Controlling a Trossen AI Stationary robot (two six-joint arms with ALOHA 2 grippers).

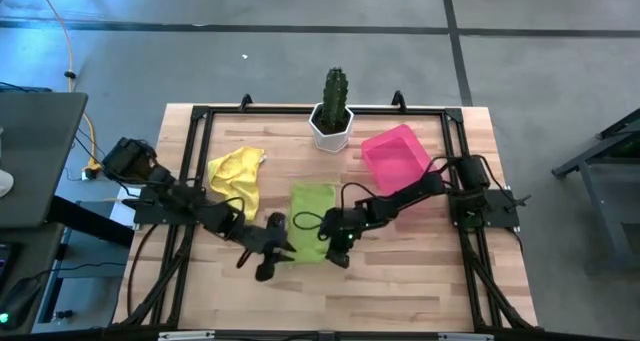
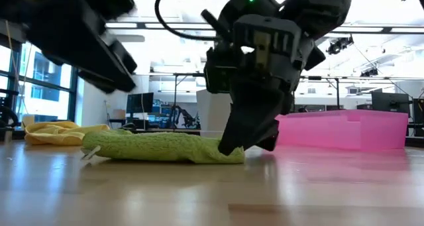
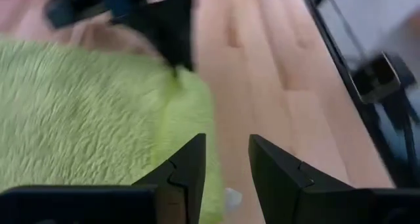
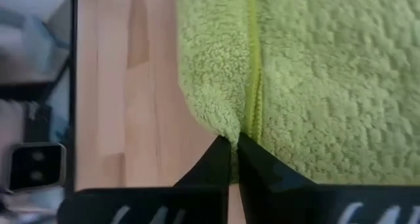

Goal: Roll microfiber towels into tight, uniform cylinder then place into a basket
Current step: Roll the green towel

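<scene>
The lime green towel point(image 1: 312, 221) lies spread flat on the wooden table; it also shows in the low view point(image 2: 159, 148). My right gripper point(image 1: 338, 251) is shut on the towel's near right corner. My left gripper point(image 1: 272, 257) is open and hovers by the towel's near left corner point(image 3: 190, 112), touching nothing. The yellow towel point(image 1: 237, 173) lies crumpled at the far left. The pink tray point(image 1: 395, 156) stands at the far right, with nothing in it. My right gripper pinches the green towel's near right corner at its stitched hem point(image 4: 244, 129) between its two fingertips. The fingers point(image 2: 242, 141) come from above, slanting down. The pinched bit is bunched up slightly; the remainder of the towel lies flat on the table.
A white hexagonal pot with a cactus point(image 1: 332, 121) stands at the far edge between the yellow towel and the tray. Bare wood point(image 1: 400, 281) lies near the front edge. A black frame point(image 1: 190, 161) runs around the table.
</scene>
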